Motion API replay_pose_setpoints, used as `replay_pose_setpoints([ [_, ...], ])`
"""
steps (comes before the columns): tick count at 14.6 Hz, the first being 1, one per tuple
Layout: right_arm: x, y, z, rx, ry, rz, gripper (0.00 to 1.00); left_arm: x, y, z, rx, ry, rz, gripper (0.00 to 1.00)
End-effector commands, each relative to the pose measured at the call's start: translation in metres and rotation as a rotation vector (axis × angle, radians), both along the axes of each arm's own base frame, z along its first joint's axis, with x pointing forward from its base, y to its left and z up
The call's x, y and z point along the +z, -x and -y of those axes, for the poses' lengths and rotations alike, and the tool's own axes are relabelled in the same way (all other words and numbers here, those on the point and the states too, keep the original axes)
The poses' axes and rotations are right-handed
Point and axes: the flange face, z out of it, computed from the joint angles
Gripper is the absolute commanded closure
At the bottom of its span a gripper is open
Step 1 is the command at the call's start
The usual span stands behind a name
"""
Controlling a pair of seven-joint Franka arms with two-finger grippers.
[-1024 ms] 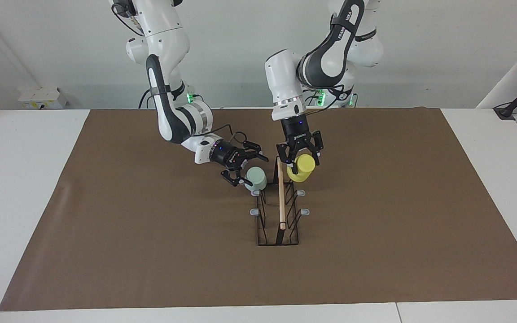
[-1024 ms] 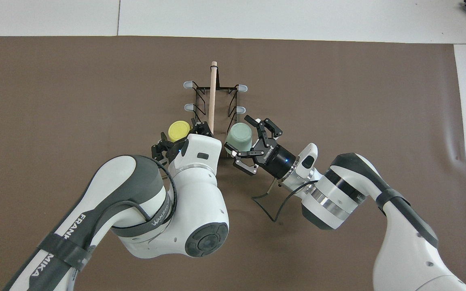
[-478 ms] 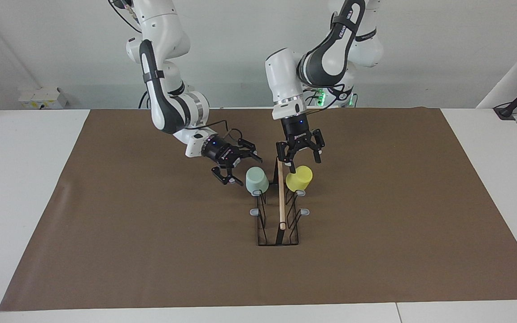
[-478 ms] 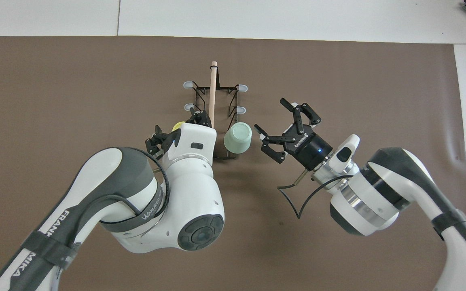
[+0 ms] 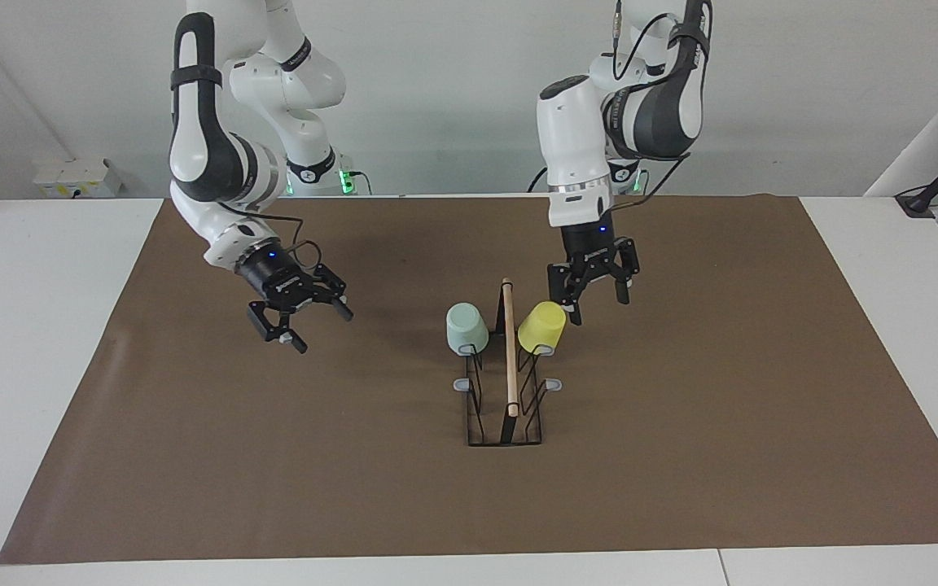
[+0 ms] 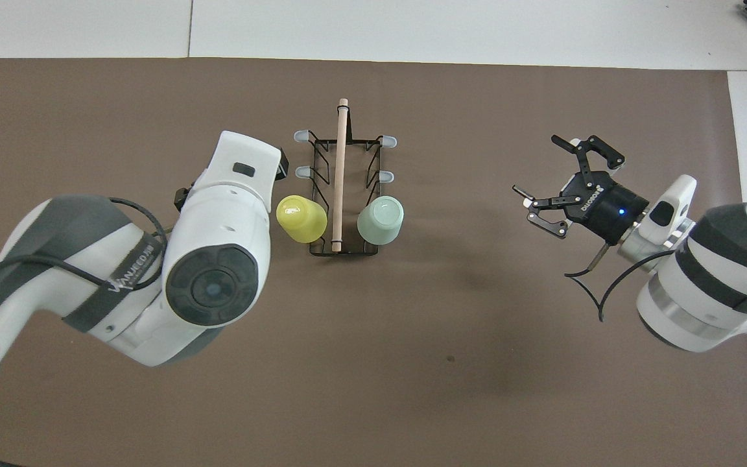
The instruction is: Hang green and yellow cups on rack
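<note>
Cups, green and yellow, hung on rack. Left claw beside rack, right claw well apart, both wide, empty. Next: retreat clear.

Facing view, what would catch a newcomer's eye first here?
The yellow cup and green cup hang upside down on the rack at mid-mat, on its pegs nearest the robots, one on each side of its wooden rod. The left gripper hovers open beside the yellow cup; the right gripper hangs open over bare mat.
</note>
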Motion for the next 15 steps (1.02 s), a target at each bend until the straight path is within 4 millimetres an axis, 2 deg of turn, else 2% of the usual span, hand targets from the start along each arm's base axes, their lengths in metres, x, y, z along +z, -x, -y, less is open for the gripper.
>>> replay_pose_setpoints([
  [1,0.02,-0.014,0.032,0.06,0.156,-0.032,0.0,0.023,-0.008,-0.045,-0.075,0.005,-0.058,0.0],
  [3,0.03,-0.021,0.068,0.099,0.319,-0.066,0.0,0.031,-0.011,-0.074,-0.119,-0.011,-0.108,0.0],
  [5,0.037,-0.023,0.09,0.127,0.465,-0.121,0.0,0.038,-0.012,-0.102,-0.18,-0.044,-0.171,0.0],
  [8,0.057,-0.033,0.106,0.125,0.631,-0.199,0.0,0.046,-0.013,-0.153,-0.277,-0.057,-0.272,0.0],
  [10,0.064,-0.039,0.105,0.084,0.717,-0.283,0.0,0.055,-0.017,-0.189,-0.344,-0.022,-0.325,0.0],
  [12,0.07,-0.045,0.095,0.022,0.757,-0.363,0.0,0.072,-0.02,-0.217,-0.4,0.006,-0.382,0.0],
  [15,0.066,-0.045,0.068,-0.113,0.747,-0.513,0.0,0.078,-0.022,-0.259,-0.496,0.01,-0.437,0.0],
])
